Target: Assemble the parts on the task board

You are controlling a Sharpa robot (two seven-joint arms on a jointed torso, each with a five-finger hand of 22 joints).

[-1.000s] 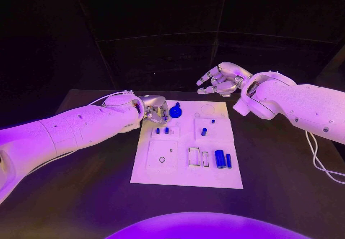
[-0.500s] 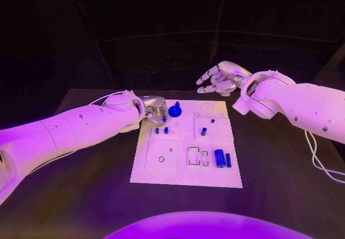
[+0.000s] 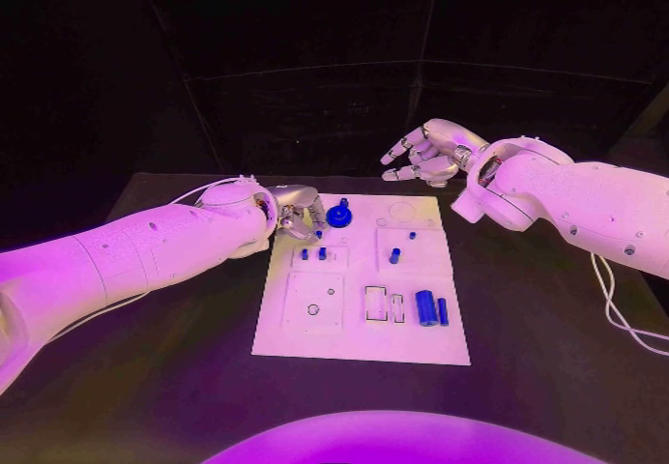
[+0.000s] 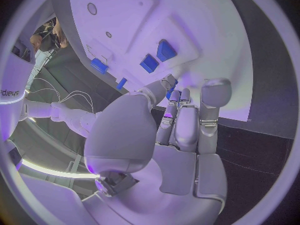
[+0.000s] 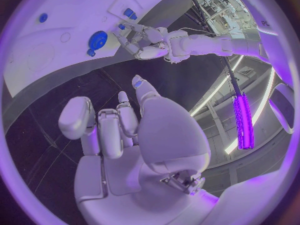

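The white task board (image 3: pixel 356 338) lies in the middle of the black table. A round blue gear-like part (image 3: pixel 340 216) stands at its far edge. Two short blue pegs (image 3: pixel 314 254), another peg (image 3: pixel 396 256) and two blue cylinders (image 3: pixel 434 309) stand further in. My left hand (image 3: pixel 297 213) hovers at the board's far left corner beside the gear, fingers curled in. A small blue part (image 4: pixel 169 93) stands on the board just below its fingertips. My right hand (image 3: pixel 429 155) hangs raised behind the board's far edge, fingers apart and holding nothing. From the right wrist, the gear (image 5: pixel 97 39) and my left hand (image 5: pixel 149 41) are visible.
A rectangular slot (image 3: pixel 376 303) and a small round hole (image 3: pixel 312 309) mark the board's near half. Bare black table (image 3: pixel 154 387) surrounds the board. A white cable (image 3: pixel 614 309) hangs at the right side.
My left hand's fingers have stayed low over the board, close beside the gear. The right hand has stayed where it was.
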